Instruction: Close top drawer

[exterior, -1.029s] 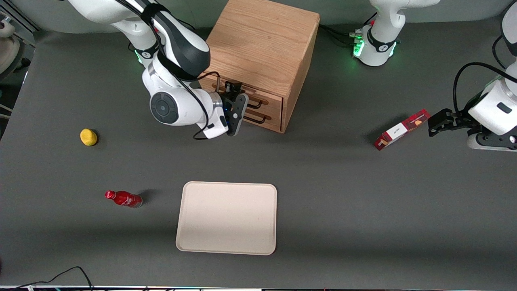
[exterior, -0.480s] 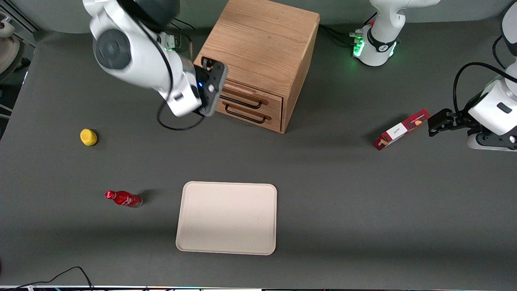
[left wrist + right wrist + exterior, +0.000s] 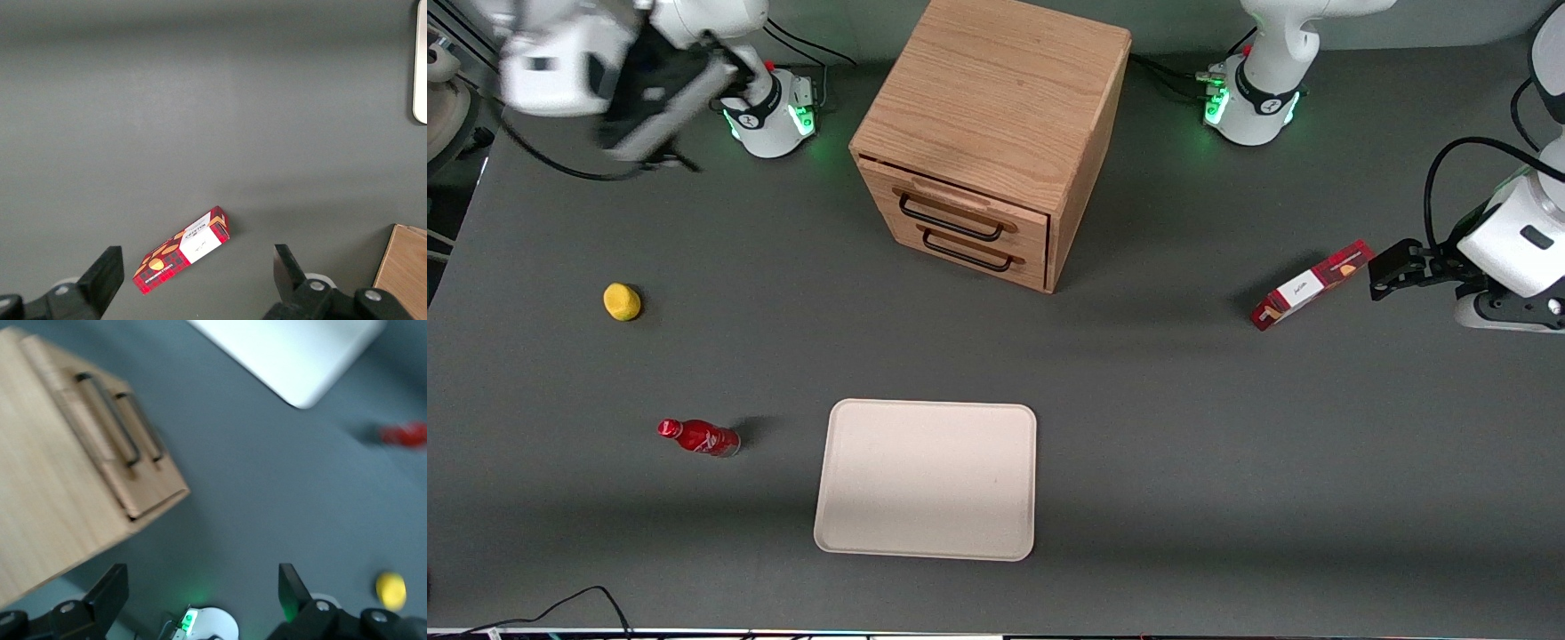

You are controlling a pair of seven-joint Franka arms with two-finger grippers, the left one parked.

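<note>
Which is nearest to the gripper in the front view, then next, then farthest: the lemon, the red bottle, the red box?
Gripper is raised near its arm's base.
1. Lemon, nearest.
2. Red bottle, closer to the camera.
3. Red box, toward the parked arm's end.

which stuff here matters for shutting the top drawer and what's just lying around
Job:
top drawer, pushed in, front about level with the lower drawer
gripper, open, raised near the working arm's base, away from the cabinet

Lying about:
tray
red bottle
yellow ball
red box
</note>
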